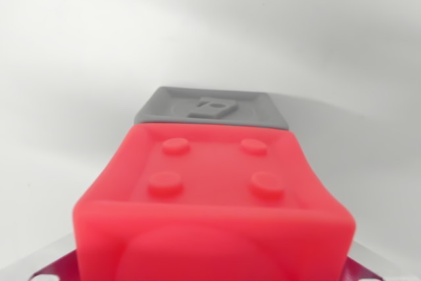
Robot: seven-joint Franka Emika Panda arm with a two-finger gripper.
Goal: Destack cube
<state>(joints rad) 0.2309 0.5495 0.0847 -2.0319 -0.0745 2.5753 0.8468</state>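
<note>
Wrist view: red cube (214, 195) fills the frame before a gray cube (214, 108); claw state unclear, so a loose grip could drop it.

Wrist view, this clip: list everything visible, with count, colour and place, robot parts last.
red cube: 1, red, four round studs on the face in view, fills the lower centre, close to the camera.
grey cube: 1, grey, raised question-mark-like relief on its face, directly beyond the red cube at frame centre; the two look in contact, though I cannot tell how they are stacked.
surface: 1, plain white-grey, all around both cubes.
hand: only small metallic and dark red bits at the bottom corners, likely parts of it; open or shut cannot be told.
</note>
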